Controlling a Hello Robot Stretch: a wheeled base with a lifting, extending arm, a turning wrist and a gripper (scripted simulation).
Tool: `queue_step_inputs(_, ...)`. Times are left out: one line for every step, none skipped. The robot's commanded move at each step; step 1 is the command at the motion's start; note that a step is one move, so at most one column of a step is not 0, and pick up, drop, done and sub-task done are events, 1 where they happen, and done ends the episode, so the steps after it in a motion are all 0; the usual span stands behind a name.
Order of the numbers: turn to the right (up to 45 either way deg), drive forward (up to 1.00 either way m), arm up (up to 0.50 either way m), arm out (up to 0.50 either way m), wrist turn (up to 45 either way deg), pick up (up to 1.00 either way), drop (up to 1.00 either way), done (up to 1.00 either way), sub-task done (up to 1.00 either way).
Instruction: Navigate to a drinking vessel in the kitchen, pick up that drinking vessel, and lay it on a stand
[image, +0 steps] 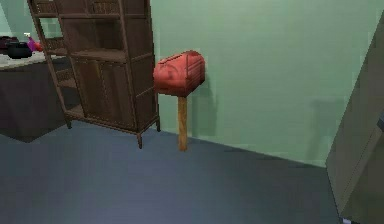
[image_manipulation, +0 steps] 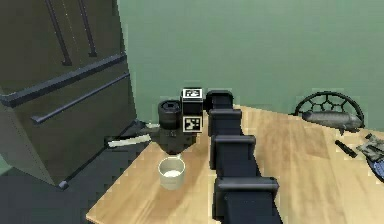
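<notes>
On the pale wooden table (image_manipulation: 300, 160), near its edge, stands the cup (image_manipulation: 173, 172), a small white cylinder with a smooth rim, at six o'clock from the gripper (image_manipulation: 128, 141). I see the thin fingers over bare dark floor, holding nothing. Whether they are apart or together I cannot tell. The arm (image_manipulation: 235, 150) is a dark, blocky bar crossing the tabletop. At nine o'clock stands a dark, glossy fridge (image_manipulation: 60, 90), at two o'clock a round-backed metal chair (image_manipulation: 326, 104). Ahead I have a slatted dark wood shelf unit (image: 100, 60), a rounded red box on a wooden post (image: 180, 72), a flat green wall (image: 270, 70) and blue-grey floor (image: 150, 185).
</notes>
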Motion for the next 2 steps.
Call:
queue_step_inputs(0.0, 0.0, 0.0, 0.0, 39.0, 0.0, 0.0, 0.0, 0.0)
queue_step_inputs(0.0, 0.0, -0.3, 0.0, 0.0, 0.0, 0.0, 0.0, 0.0)
